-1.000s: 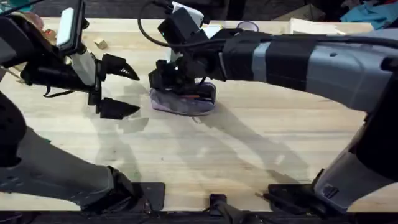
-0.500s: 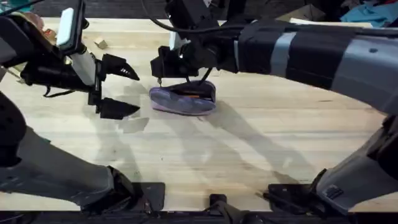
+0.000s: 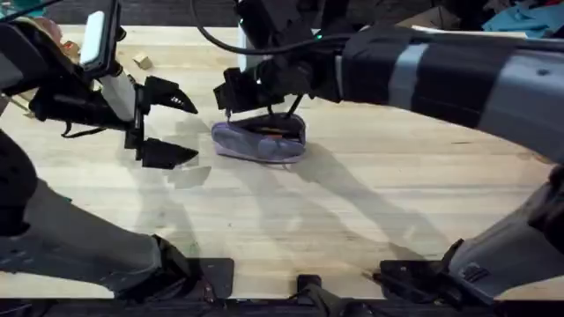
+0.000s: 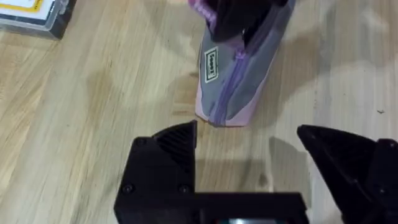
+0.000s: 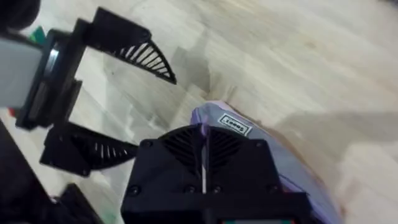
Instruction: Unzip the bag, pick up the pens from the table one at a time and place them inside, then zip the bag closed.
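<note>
The bag (image 3: pixel 258 141) lies on the table (image 3: pixel 370 202) a little left of centre in the upper half of the overhead view, long side running across the frame. It is a soft grey pouch with lilac edging. Its top seam gapes, and a thin dark line with a touch of orange shows inside the gap; whether that is a pen cannot be told. In the left wrist view the bag (image 4: pixel 239 74) stands end-on in the upper middle, with a lilac zipper running down its grey side and a small white label near the end. In the right wrist view that same labelled end (image 5: pixel 233 124) peeks out just past the fingers.

The right gripper (image 3: pixel 231 97) hangs directly over the left end of the bag, reaching in from the right side of the overhead frame on a long grey and black arm. In the right wrist view its two fingers (image 5: pixel 177 149) are pressed together with only a thin seam between them, holding nothing that can be seen.

The left gripper (image 3: pixel 167 123) sits near the bag's left end, in the upper left of the overhead view, not touching it. Its two black fingers (image 3: pixel 172 95) are spread wide apart, with bare table between them.

A clear-lidded box with a yellow label (image 4: pixel 34 15) lies at the upper left corner of the left wrist view.
</note>
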Motion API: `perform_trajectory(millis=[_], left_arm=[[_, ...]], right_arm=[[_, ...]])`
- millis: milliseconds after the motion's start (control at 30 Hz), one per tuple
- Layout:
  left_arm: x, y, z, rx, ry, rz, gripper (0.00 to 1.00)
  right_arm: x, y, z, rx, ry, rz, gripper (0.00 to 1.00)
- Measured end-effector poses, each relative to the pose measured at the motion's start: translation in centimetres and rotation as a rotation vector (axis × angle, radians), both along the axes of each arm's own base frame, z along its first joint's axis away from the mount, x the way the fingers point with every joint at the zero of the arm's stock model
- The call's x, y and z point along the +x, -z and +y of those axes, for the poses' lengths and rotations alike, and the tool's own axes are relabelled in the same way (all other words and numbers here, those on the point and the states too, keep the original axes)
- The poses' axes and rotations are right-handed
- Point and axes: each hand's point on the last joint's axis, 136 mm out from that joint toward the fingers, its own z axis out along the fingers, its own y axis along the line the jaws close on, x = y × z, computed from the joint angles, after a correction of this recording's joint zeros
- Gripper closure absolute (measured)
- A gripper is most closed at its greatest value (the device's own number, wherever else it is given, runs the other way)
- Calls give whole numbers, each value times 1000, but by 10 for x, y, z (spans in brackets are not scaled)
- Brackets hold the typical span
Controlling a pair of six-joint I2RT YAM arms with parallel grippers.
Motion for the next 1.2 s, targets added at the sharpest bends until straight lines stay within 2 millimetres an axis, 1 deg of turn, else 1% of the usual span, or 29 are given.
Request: perform_trajectory(millis=[100, 167, 300, 333, 467, 767, 833, 1000, 1200], left_arm=[[1, -1, -1, -7, -3, -4, 8], [2, -2, -1, -13, -6, -7, 8], [3, -3, -2, -23, -10, -13, 8], [3, -4, -2, -25, -10, -14, 8], [3, -6, -4, -39, -15, -14, 8], [5, -13, -9, -84, -29, -21, 8], [6, -13, -15, -90, -11, -20, 8], [9, -2, -29, -115, 36, 3, 8], [12, 11, -43, -130, 85, 27, 8]], right_arm=[[-1, -12, -5, -26, -46, -70, 969], [-3, -17, -8, -53, -84, -111, 969], [-7, -13, -12, -111, -155, -162, 969], [-8, -12, -13, -139, -201, -196, 969], [-9, -10, -15, -174, -263, -241, 969], [-11, -10, -16, -203, -317, -279, 969], [-11, -10, -16, -204, -320, -282, 969], [-12, -13, -16, -201, -321, -287, 969], [-18, -27, -15, -187, -329, -309, 969]])
